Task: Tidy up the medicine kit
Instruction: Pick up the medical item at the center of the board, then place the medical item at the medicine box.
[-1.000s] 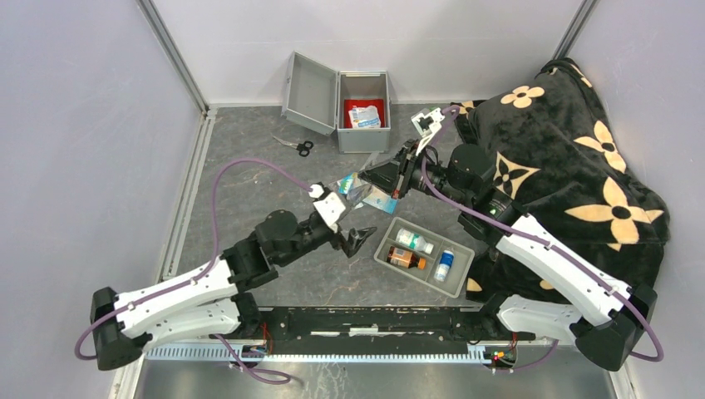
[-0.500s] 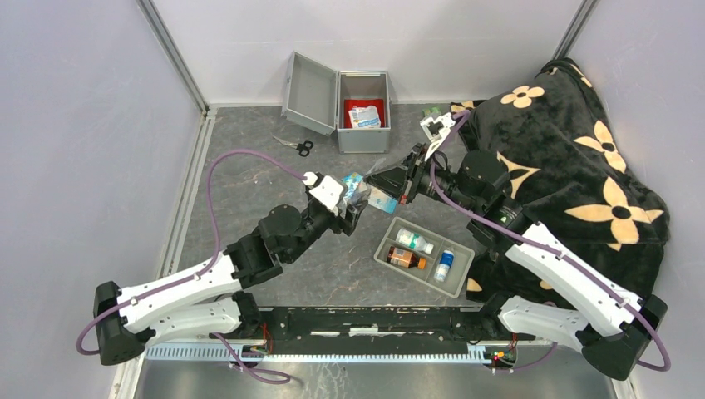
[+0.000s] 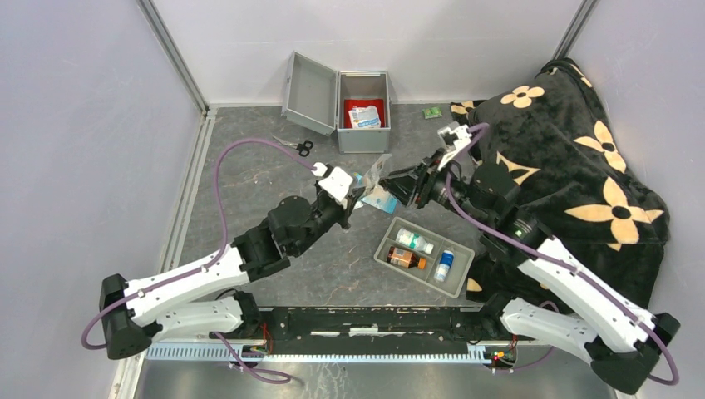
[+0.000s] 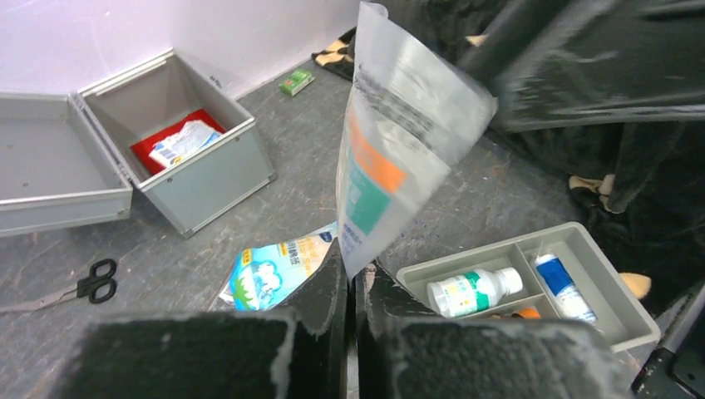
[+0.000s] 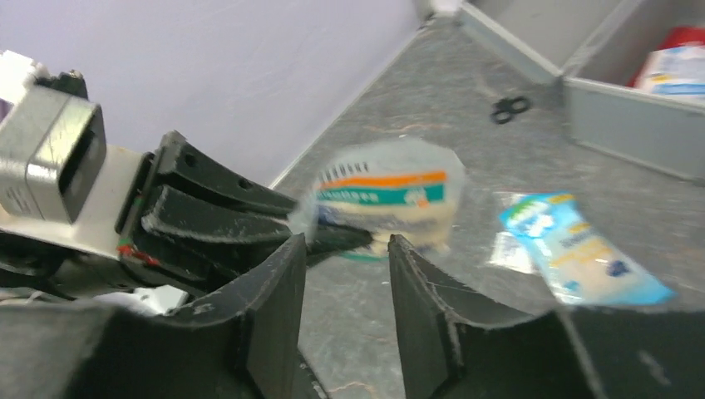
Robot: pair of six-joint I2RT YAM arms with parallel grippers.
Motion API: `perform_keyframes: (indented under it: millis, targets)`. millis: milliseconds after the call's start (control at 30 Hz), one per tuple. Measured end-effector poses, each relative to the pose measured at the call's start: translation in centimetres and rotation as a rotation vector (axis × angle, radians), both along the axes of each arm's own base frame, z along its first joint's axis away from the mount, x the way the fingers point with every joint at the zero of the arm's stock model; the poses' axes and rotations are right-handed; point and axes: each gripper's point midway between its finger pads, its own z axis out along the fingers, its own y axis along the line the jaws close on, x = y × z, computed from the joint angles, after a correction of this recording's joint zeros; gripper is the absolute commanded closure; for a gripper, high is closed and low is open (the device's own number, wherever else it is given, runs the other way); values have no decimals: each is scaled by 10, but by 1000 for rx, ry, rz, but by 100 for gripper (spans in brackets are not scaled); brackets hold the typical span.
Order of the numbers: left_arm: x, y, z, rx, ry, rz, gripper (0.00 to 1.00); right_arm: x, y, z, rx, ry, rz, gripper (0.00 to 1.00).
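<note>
Logged left pincer (image 4: 353,268) clamped on upright clear sachet (image 4: 399,158), right pincer (image 5: 342,243) parted and empty beside it, medicine kit (image 3: 363,140) lid-open straight ahead of left, toward far edge of surface (image 3: 258,199).

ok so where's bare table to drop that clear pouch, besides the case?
Widest bare stretch: table left of the scissors, out to the wall rail. Smaller patch between medicine kit and blanket, holding only a green packet. Crowded: centre, where pouch, blue packet, tray, left gripper and right gripper meet.
</note>
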Motion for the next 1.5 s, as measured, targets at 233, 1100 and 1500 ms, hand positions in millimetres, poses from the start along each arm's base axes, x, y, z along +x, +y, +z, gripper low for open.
perform_keyframes:
  millis: [233,1100,1500]
  targets:
    - [70,16,3,-4,119,159,98,1,-67,-16,-44,-64,-267,40]
    - [383,15,-74,-83,344,322,34,-27,-119,-169,-311,121,-354,36]
    - [283,23,-71,-106,487,268,31,1,-111,-223,-660,155,-310,27]
